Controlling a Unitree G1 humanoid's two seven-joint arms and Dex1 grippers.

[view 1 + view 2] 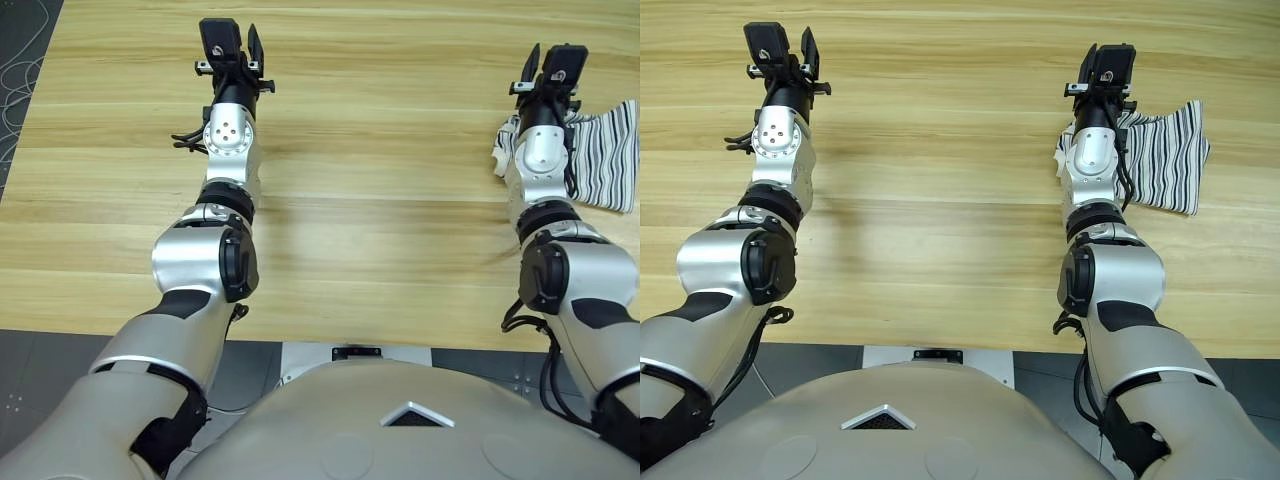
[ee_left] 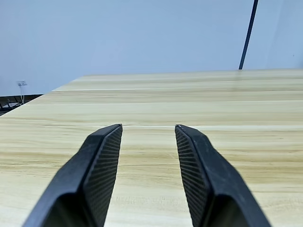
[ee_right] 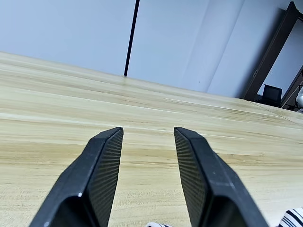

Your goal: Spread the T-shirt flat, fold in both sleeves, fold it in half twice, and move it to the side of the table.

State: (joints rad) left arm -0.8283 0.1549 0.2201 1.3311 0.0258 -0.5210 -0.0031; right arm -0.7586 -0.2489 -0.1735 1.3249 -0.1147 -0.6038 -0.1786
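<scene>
The folded striped T-shirt (image 1: 1165, 150) lies far right on the pale wooden table (image 1: 380, 200), at about five o'clock from the right gripper (image 3: 148, 131), whose jaws stand apart and empty. The cloth tucks under that wrist, and its longer side seems to run nine-to-three. The left gripper (image 2: 148, 130), also spread and empty, sits well apart toward nine o'clock, so the right arm is nearer. A plain wall (image 2: 142, 38) stands beyond.

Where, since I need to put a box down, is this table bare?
The table is bare between the left gripper and right gripper, and beyond both toward the far edge. It is crowded at the robot's right, where the folded T-shirt lies beside the right arm.
</scene>
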